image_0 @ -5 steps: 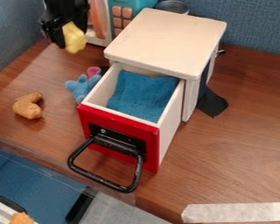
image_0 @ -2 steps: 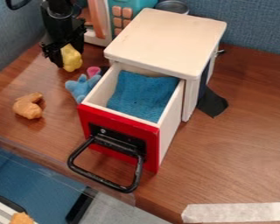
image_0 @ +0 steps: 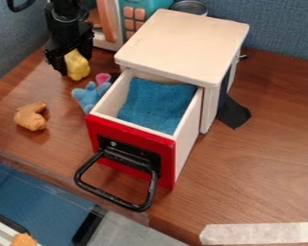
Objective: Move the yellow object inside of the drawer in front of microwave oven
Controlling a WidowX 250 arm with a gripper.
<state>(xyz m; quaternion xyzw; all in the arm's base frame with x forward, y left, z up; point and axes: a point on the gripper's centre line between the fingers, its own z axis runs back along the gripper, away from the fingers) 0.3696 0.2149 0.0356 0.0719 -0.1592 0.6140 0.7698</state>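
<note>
At the upper left, my black gripper [image_0: 68, 58] hangs down in front of the microwave oven [image_0: 108, 24], shut on the yellow object [image_0: 77, 65]. The yellow object's lower part shows below the fingers, low over or at the table; whether it touches the wood I cannot tell. Right of it and nearer the camera, the drawer [image_0: 187, 148] is pulled out of its white cabinet [image_0: 186, 43]. A blue cloth [image_0: 155, 104] lines the drawer's bottom, with nothing on it.
A blue plush toy [image_0: 90, 96] with a pink part lies against the drawer's left side. Farther left is an orange-brown curved object [image_0: 31, 116]. The drawer's black handle [image_0: 111, 194] juts toward the table's front edge. A metal bowl [image_0: 189, 7] stands behind the cabinet.
The gripper has come down and slightly toward the camera with the yellow object, most of it in the first half second. The drawer and the other toys are unmoved.
</note>
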